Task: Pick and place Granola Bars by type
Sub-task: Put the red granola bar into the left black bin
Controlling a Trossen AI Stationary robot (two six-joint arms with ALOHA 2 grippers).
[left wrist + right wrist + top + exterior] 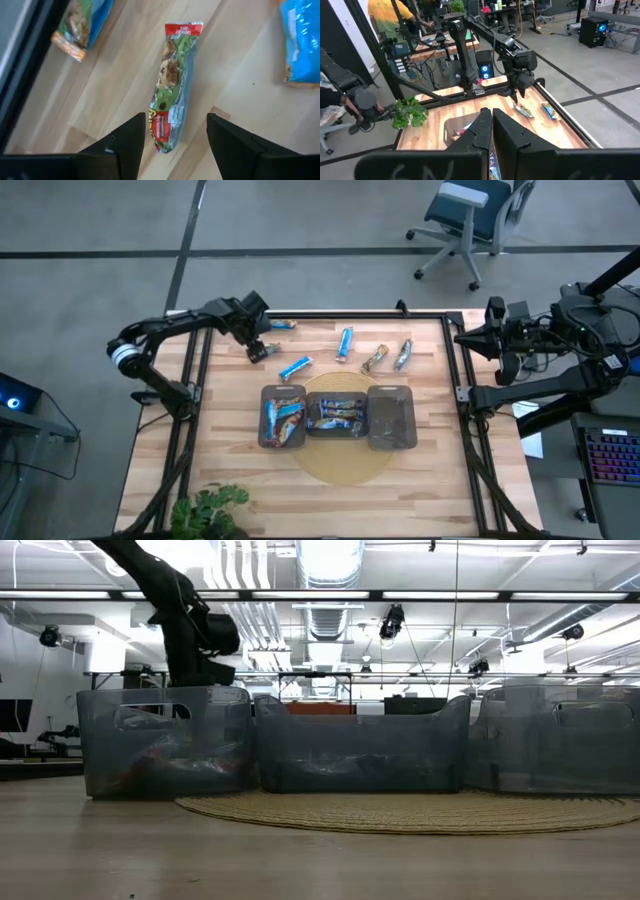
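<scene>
Wooden tabletop [250, 470] held three dark trays in a row on a round mat [335, 460]; the left tray [282, 418] and middle tray [335, 416] contained wrapped granola bars, and more lay loose behind them. At the far left corner the left gripper [175, 137] hovered with jaws spread over a green-and-red bar [171, 87]. Beyond the table's right edge waited the right gripper [491, 125], jaws closed and empty

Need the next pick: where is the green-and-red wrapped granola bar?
Green-and-red wrapped granola bar lies on the wooden table's far-left corner, directly below the open left gripper.
</scene>
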